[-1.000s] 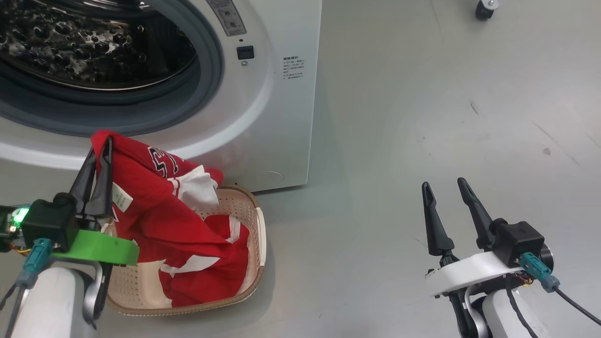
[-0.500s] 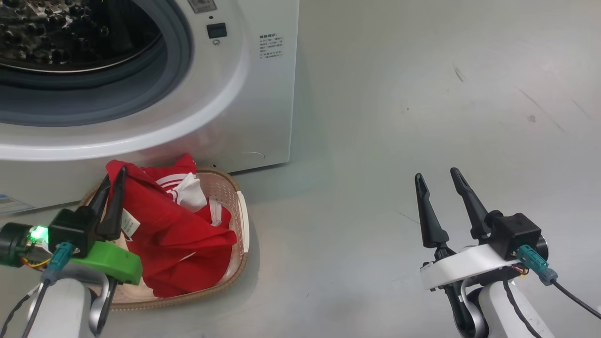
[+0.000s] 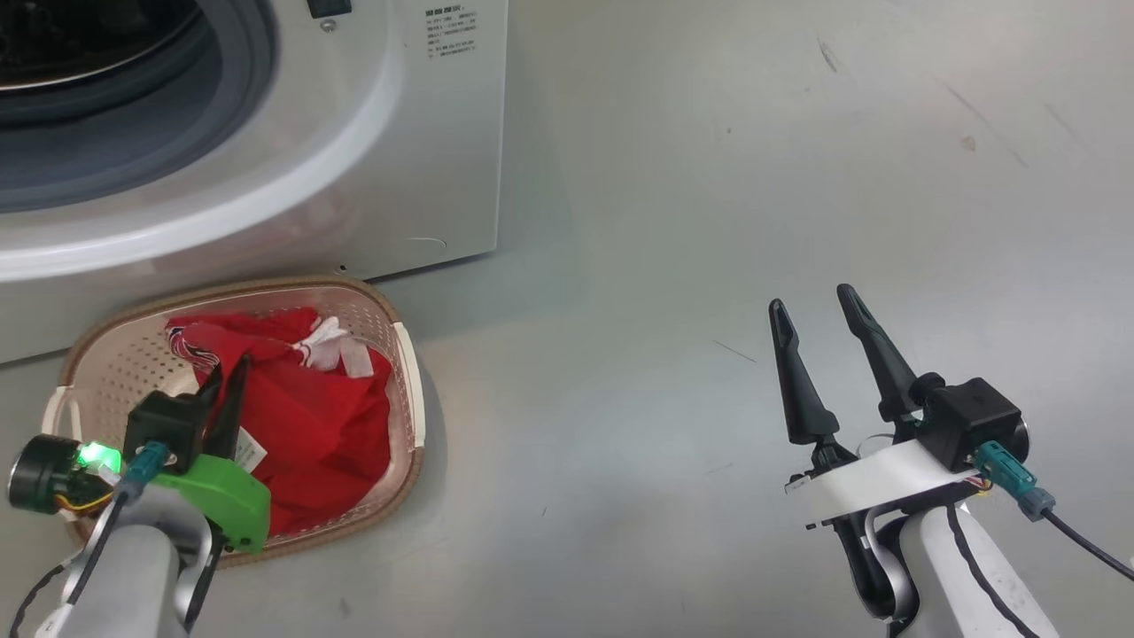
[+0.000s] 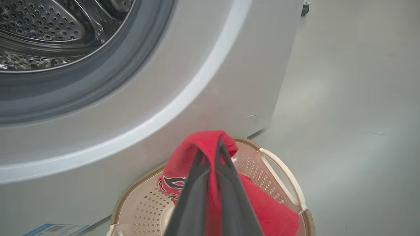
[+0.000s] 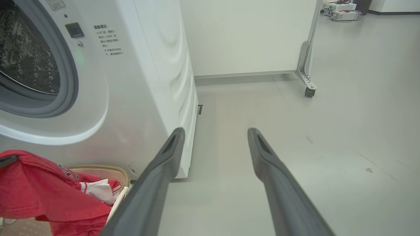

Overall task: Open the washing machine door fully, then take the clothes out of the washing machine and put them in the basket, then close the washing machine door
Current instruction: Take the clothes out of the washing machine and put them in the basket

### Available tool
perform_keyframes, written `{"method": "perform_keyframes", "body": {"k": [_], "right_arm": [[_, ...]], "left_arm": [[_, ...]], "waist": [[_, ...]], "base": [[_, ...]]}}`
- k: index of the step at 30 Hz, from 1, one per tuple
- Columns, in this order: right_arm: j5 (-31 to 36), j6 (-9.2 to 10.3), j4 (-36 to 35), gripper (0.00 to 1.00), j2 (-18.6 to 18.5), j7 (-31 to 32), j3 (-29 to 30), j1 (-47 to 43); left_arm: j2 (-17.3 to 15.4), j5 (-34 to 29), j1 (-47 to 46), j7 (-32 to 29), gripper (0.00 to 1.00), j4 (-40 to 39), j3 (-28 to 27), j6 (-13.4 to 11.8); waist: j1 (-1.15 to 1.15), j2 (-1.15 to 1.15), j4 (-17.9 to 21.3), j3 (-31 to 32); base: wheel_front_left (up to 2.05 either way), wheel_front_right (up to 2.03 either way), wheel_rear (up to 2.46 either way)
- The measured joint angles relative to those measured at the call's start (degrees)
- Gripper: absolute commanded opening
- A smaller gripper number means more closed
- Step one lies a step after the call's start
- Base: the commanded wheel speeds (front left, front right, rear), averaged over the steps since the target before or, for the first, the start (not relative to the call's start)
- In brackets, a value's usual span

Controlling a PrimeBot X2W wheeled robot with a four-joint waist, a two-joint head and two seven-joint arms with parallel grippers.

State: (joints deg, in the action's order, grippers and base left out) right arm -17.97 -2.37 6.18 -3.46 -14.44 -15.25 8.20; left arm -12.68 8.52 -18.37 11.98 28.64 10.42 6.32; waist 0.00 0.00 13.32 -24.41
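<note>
Clothes (image 3: 328, 416) hiding basket (image 3: 115, 372) floor, drum (image 4: 42, 29) cropped

Head: steeply down from above onto the floor (image 3: 709, 177). Left wrist: close over the basket (image 4: 252, 164). Right wrist: low, farther back. Shared: washing machine (image 5: 137, 98) front, basket.

2 pale forearms (image 3: 133, 576) are tipped with long dark fingers (image 3: 800, 390). The left gripper (image 3: 229, 365) is bracketed in green, the right gripper (image 3: 811, 299) in white; teal plugs (image 3: 1001, 474) are fitted.
</note>
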Motion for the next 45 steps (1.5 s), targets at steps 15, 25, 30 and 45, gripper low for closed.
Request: {"method": "perform_keyframes", "body": {"k": [15,25,30,45], "right_arm": [[1.65,1.08,-1.59,1.00,0.13,0.00,0.99,1.45],[3.18,1.11,-1.99,1.00,0.02,0.00,0.40,2.35],[3.60,1.37,-2.49,1.00,-0.12,0.00,0.38,3.16],[4.83,1.99,-4.14,1.00,-0.62,0.00,0.10,3.50]], "left_arm": [[0.40,5.41,-4.99,-3.50,0.00,14.93,-5.00,0.03],[-0.29,5.78,-6.69,-6.83,0.00,23.59,-5.81,-0.01],[-0.29,7.37,-8.51,-7.39,0.00,26.24,-7.38,-0.49],[0.41,8.65,-17.62,-6.38,0.00,29.20,-8.78,-0.48]], "waist": [[0.00,0.00,1.60,-6.18],[0.00,0.00,1.17,-8.38],[0.00,0.00,1.28,-9.44],[0.00,0.00,0.95,-13.17]], "base": [[0.00,0.00,0.00],[0.00,0.00,0.00],[0.00,0.00,0.00],[0.00,0.00,0.00]]}}
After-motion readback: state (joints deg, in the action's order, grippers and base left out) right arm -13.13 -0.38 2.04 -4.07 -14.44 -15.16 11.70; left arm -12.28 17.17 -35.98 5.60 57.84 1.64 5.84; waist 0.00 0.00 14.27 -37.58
